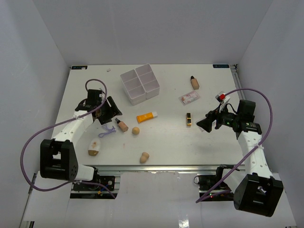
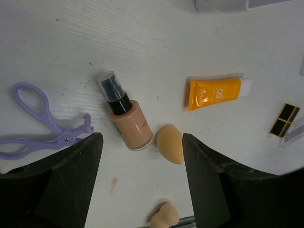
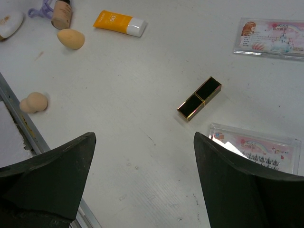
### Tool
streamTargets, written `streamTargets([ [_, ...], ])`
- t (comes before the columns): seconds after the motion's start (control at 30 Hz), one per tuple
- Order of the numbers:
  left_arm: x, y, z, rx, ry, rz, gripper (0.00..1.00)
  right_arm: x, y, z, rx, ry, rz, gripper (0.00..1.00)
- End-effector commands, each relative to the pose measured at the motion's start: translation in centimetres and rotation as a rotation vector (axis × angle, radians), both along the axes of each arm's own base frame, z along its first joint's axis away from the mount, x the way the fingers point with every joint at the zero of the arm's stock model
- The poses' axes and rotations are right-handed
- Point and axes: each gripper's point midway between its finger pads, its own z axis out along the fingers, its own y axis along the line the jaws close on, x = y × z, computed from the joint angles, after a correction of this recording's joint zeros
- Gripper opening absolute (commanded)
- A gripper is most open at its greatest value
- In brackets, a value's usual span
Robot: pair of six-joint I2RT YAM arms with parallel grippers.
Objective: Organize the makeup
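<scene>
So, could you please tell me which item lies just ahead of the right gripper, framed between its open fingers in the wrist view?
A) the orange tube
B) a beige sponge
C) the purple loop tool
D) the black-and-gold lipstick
D: in the right wrist view the black-and-gold lipstick lies on the table just beyond the right gripper, while the orange tube and a beige sponge sit far off at the upper left.

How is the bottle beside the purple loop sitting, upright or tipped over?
Tipped over: the bottle lies flat on the table, its side showing from cap to base.
</scene>
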Motion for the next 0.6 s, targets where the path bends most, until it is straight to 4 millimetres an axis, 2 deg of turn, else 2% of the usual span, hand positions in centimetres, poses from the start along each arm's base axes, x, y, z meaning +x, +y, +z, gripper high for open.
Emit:
streamTargets([
  [0.0, 1.3, -0.5, -0.7, 0.044, 0.055, 0.042, 0.71, 0.3, 0.2, 2.0, -0.008, -0.057, 0.008, 0.9],
  [0.2, 1.8, -1.1, -1.7, 0.123, 0.125, 0.101, 0.65, 0.3, 0.1, 2.2, -0.012, -0.064, 0.003, 0.9],
  [0.57, 0.2, -0.9, -3.7, 0.214, 0.228, 0.153, 0.65, 0.3, 0.0, 2.4, -0.02, -0.071, -0.005, 0.9],
])
